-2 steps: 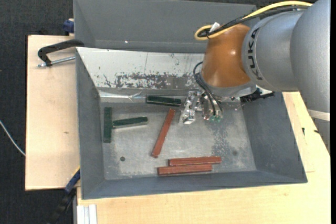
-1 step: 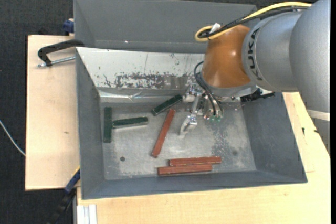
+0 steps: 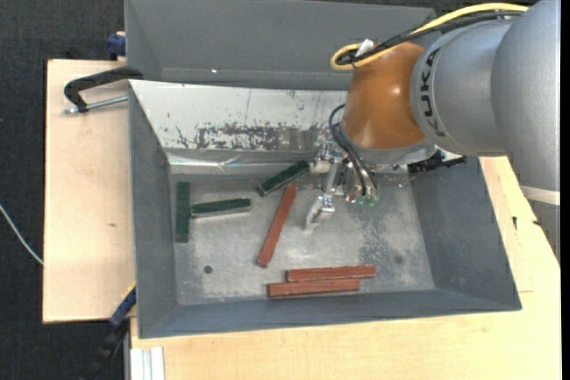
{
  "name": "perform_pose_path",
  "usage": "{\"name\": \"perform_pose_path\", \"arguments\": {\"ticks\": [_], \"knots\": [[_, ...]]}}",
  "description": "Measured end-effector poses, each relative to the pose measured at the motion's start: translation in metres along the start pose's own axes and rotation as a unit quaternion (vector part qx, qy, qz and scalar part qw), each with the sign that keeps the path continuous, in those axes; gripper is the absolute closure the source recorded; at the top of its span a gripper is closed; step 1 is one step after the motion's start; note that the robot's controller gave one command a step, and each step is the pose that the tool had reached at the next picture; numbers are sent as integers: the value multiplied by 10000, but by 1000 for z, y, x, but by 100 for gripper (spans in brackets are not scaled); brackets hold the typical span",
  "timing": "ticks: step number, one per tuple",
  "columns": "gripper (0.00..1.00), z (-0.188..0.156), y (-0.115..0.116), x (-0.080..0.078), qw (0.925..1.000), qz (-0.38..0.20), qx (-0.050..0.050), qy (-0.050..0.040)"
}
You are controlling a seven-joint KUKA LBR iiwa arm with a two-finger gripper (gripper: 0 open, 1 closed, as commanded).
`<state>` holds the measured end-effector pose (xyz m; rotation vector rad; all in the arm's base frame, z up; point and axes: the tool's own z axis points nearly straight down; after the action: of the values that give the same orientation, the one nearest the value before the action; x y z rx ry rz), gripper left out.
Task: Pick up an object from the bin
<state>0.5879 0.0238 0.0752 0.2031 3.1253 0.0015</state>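
Whether the jaws are open or closed I cannot tell; the arm's [image 3: 463, 84] wrist hides much of them, and no stick shows between them. They hang low over the floor of the bin [image 3: 147, 218], near its middle.

The slanted brown stick [image 3: 276, 227] is nearest, just left of the jaws, with its upper end close beside them. A green stick [image 3: 283, 178] lies just up and left of them, its end near that same brown end. 2 brown sticks [image 3: 322, 279] lie side by side below the jaws, well apart from them.

Risks, as I judge them: closing here may miss the brown stick or only nudge it. A grip near its end could let it swing or slip. The green stick may get clipped too.
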Motion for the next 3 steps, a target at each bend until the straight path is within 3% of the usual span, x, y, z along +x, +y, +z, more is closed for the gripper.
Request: {"name": "perform_pose_path", "arguments": {"ticks": [1, 2, 3], "knots": [[100, -3, 70, -6, 9988, -486, -3, 44], [0, -1, 71, -1, 9987, -496, -1, 126], [0, -1, 71, -1, 9987, -497, -2, 122]]}}
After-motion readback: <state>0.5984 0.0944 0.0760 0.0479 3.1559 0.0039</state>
